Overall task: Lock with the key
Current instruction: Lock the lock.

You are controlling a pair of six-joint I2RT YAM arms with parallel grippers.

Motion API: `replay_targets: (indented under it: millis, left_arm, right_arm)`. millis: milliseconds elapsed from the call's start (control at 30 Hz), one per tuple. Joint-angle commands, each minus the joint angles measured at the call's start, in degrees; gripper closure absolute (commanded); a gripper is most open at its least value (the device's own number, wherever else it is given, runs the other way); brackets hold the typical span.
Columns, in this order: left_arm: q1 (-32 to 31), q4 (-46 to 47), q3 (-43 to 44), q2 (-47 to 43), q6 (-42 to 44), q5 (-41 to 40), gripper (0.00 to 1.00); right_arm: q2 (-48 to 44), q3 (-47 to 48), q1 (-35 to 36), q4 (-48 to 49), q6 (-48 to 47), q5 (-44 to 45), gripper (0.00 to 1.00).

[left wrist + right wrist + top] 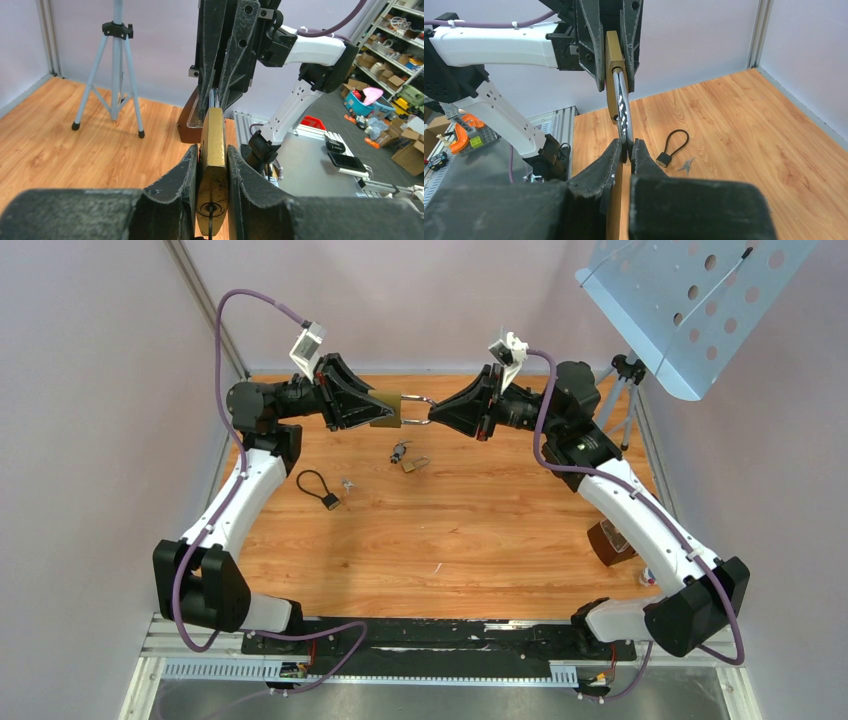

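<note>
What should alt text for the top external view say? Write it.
Two arms meet above a wooden table: the left gripper clamps a brass padlock by its body, the right gripper pinches its shackle. A smaller padlock and a cable lock lie on the table.

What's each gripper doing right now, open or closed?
Left gripper: shut on the brass padlock body.
Right gripper: shut on the padlock's shackle.

You see the padlock (385, 408) over the desk's (480, 540) twelve o'clock; a small lock (410, 464) lies at its five, a cable lock (331, 502) at seven.
</note>
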Motion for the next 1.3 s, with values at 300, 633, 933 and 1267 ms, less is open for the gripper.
replay_targets:
  millis: [300,633,933,1267]
  left_arm:
    - [-6.07,5.84,-1.81,-1.84,1.93,-5.51,1.00]
    - [-10.38,4.20,-3.29,-1.42,3.44,-7.04,1.00]
    - [-12.70,2.43,-2.25,-0.83,4.65,-7.24,1.00]
    - [-12.75,-6.06,0.24,-2.07,12.39,-10.06,1.00]
  right_arm:
    - [4.49,1.29,5.62,13.61,12.40,-1.72,1.00]
    - [7.48,4.38,8.94,10.36,8.88,-3.03,1.00]
    - [9.65,8.14,11.05,3.19,3.95,-7.51,1.00]
    - [10.62,8.98,11.59,-4.77,0.89,-13.40,1.00]
